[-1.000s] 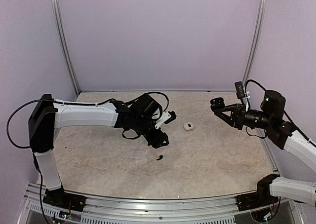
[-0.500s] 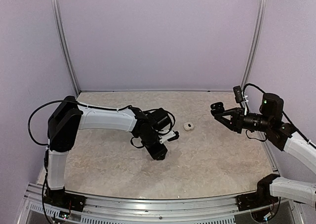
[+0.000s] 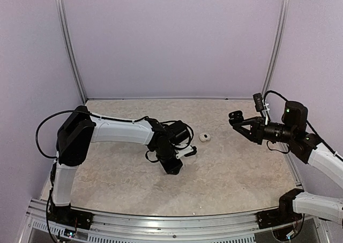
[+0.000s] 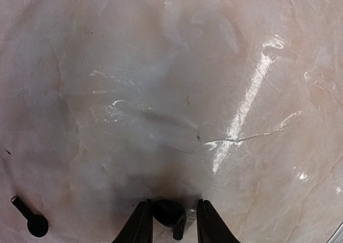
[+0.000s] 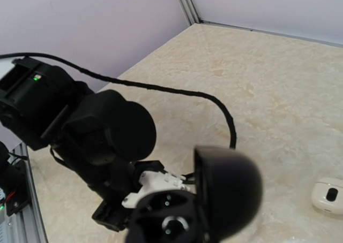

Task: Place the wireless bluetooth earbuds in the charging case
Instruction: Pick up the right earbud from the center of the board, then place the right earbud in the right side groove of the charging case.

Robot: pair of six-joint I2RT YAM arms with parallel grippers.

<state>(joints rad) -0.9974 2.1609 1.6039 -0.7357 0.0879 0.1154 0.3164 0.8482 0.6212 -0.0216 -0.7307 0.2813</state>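
My left gripper [image 3: 172, 167] points down at the table, its wrist camera close to the surface. In the left wrist view the left gripper [image 4: 172, 203] stands open with a black earbud [image 4: 167, 212] lying on the table between the fingers, against the left one and apart from the right. A second black earbud [image 4: 31, 221] lies at the lower left. My right gripper [image 3: 239, 121] hovers at the right, shut on the black charging case [image 3: 235, 115], whose lid stands open [image 5: 228, 192]; the case hides its fingers. No white earbuds show.
A small white charging case [image 3: 204, 137] sits closed on the table between the arms; it also shows in the right wrist view [image 5: 328, 196]. The left arm's cable [image 5: 228, 122] loops above the table. Walls enclose the back and sides.
My left arm has swung in and lowered its gripper over the black earbud, which the top view now hides. The right arm with the case has barely moved.
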